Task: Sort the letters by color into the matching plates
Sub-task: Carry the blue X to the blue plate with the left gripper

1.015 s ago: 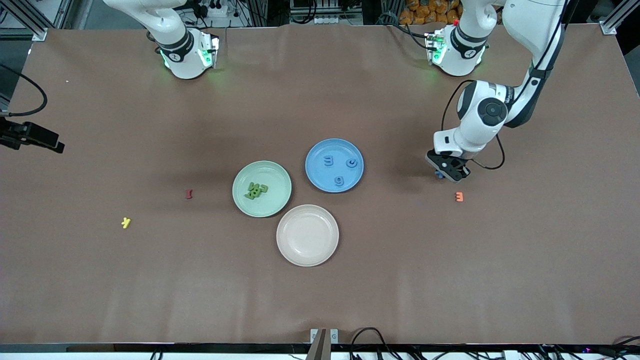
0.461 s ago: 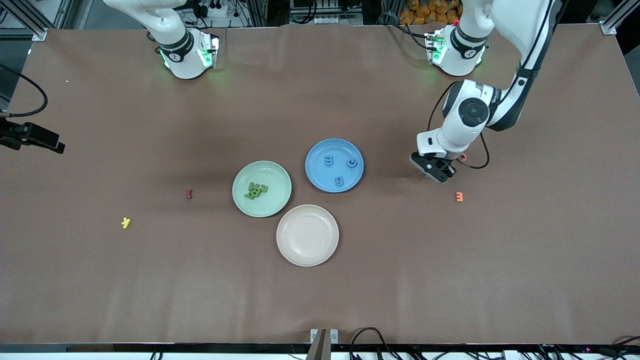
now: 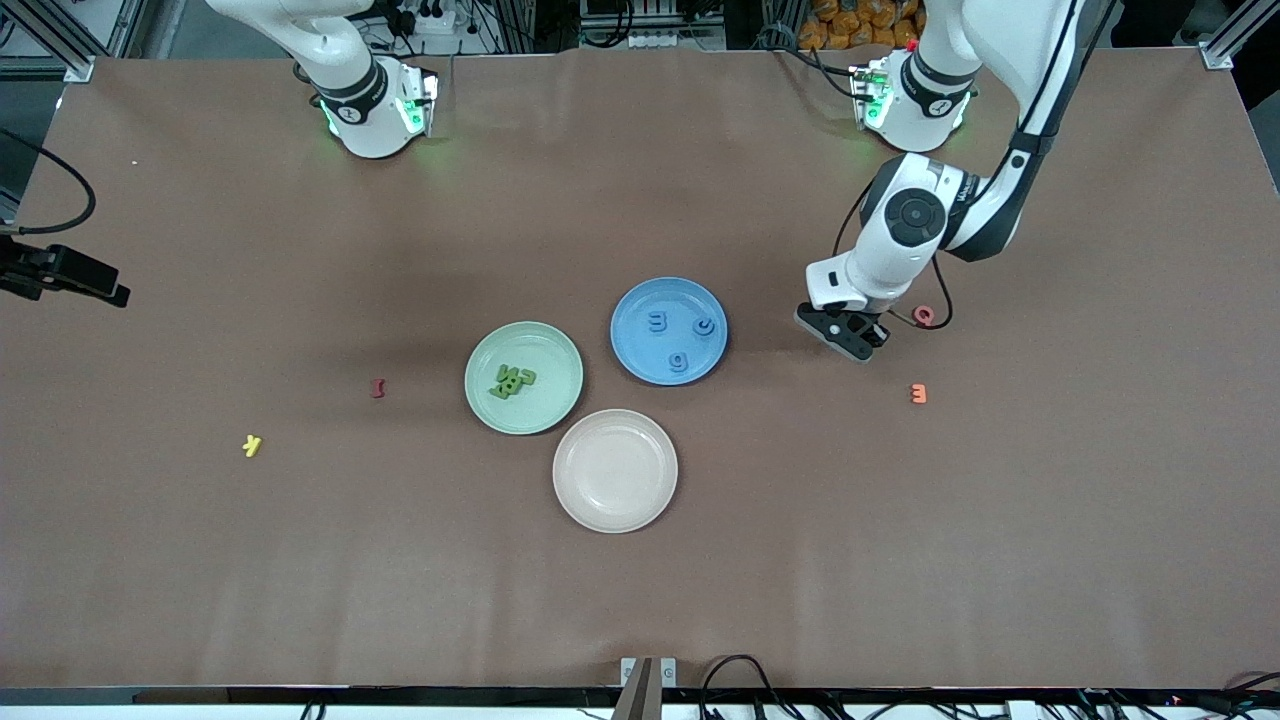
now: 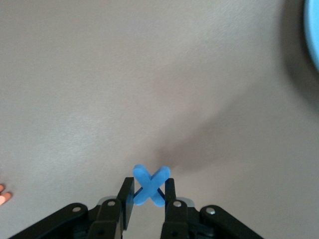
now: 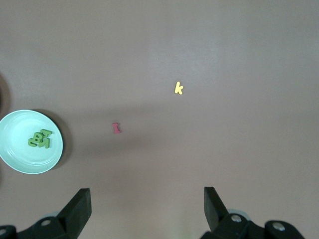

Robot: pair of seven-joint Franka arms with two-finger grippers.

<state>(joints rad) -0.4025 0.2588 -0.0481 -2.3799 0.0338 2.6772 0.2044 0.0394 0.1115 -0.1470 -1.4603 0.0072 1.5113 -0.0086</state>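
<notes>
My left gripper [image 3: 846,340] is shut on a blue X-shaped letter [image 4: 151,185], held between its fingers [image 4: 125,196] above bare table beside the blue plate [image 3: 637,302]. That plate carries three blue letters [image 3: 679,361], and its edge [image 4: 314,30] shows in the left wrist view. The pale green plate [image 3: 548,345] holds a pile of green letters [image 3: 512,380]. In the right wrist view the green plate [image 5: 17,152] and its letters [image 5: 40,139] lie far below my open right gripper [image 5: 147,199], which has nothing between its fingers. The right arm waits high up.
A beige-pink plate [image 3: 615,490] lies nearest the front camera. Loose pieces on the table: a red one [image 3: 377,387], a yellow k [image 3: 252,445], an orange one [image 3: 918,394] and a pink ring-shaped one [image 3: 924,316] beside the left arm's cable.
My left gripper has carried the blue letter across the table toward the blue plate, uncovering the pink piece. The right arm has not moved.
</notes>
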